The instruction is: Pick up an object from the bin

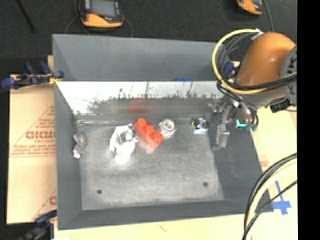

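The hand point(219, 141) is seen low over the right part of the bin point(150, 184), just to the right of a small shiny metal piece point(200, 125) that lies near the back wall. Whether the hand is open or closed cannot be told; nothing is seen gripped in it. Being nearest, the metal piece is judged the likeliest pick, though no grasp is yet made.

The other things are strewn loosely in a row along the back of the floor. A pale ring point(167, 126) lies left of the metal piece, and a red block point(148, 133) lies touching or nearly touching a white wad point(122, 142). A grey scrap point(77, 145) lies alone by the left wall. Since the metal piece lies apart from the rest, it could probably be taken without the others being disturbed.
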### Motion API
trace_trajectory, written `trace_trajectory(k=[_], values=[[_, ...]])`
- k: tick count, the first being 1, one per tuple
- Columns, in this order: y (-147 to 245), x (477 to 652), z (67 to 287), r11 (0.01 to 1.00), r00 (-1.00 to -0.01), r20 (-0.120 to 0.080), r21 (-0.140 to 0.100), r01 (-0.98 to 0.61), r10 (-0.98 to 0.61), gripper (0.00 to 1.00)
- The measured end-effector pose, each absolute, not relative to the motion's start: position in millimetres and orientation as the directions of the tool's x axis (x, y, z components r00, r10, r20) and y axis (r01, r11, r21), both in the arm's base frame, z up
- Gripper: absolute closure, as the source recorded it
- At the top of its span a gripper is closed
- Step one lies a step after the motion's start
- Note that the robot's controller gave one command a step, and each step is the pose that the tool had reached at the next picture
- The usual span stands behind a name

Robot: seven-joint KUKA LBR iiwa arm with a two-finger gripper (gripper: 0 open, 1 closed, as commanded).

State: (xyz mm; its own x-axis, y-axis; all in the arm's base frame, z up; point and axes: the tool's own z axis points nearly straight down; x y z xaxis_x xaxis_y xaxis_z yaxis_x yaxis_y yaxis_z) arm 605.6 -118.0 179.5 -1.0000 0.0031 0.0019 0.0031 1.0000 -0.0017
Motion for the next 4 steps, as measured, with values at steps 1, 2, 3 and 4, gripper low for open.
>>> trace_trajectory(k=[1, 2, 3, 4], values=[[-32.9, 628.6, 68.7, 0.983, -0.983, -0.004, 0.000, -0.184, -0.184, 0.00], [32.0, 631.2, 102.3, 0.922, -0.921, -0.009, -0.002, -0.388, -0.388, 0.00], [-26.5, 656.9, 104.6, 0.903, -0.903, -0.008, -0.005, -0.429, -0.429, 0.00], [-1.1, 655.3, 70.5, 0.905, -0.905, -0.007, -0.001, -0.426, -0.426, 0.00]])
